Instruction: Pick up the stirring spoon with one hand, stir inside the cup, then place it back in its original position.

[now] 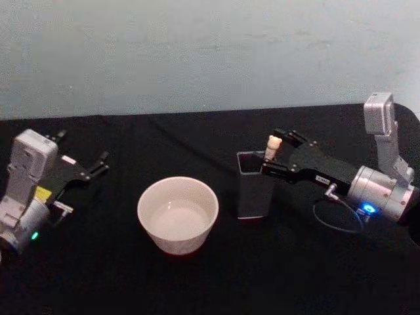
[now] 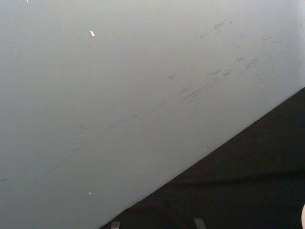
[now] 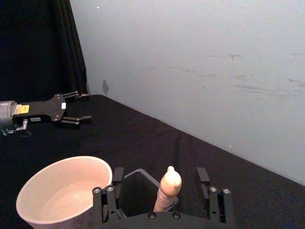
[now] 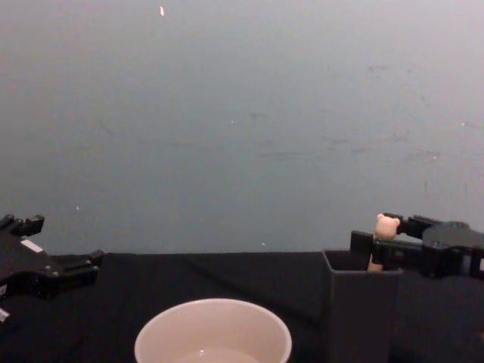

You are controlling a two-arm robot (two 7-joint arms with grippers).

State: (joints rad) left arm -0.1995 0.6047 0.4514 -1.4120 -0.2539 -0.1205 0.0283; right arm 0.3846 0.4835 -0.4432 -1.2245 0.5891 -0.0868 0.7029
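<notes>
Step in hand: the pick-up, by my read. The right gripper [image 1: 273, 151] is on station at the spoon, but there is no grasp yet and nothing has been stirred.
Tool state: the jaws are spread wide, one finger either side of the handle. The right wrist view shows a clear gap on both sides, and it is carrying nothing.
Spoon: the stirring spoon [image 1: 273, 143] stands upright in the holder [image 1: 252, 187]. Its bear-head knob pokes above the rim and its bowl is hidden down inside.
Spoon to tool: the knob sits between the two fingers, roughly centred, touching neither.
Holder spot: right of the middle of the worktop [image 1: 197, 131], just beside the cup [image 1: 178, 213].
Cup spot: mid-worktop toward the near edge, left of the holder, with a sliver of cloth between them.
Other arm: the left gripper [image 1: 82, 149] is parked by the left edge, fingers apart and empty.
Next move: close on the handle just under the knob, then lift straight up until the bowl clears the rim. Only then carry it left over the cup.
Watch for: a slanted pull could catch the thin wall and drag or tip the holder.
</notes>
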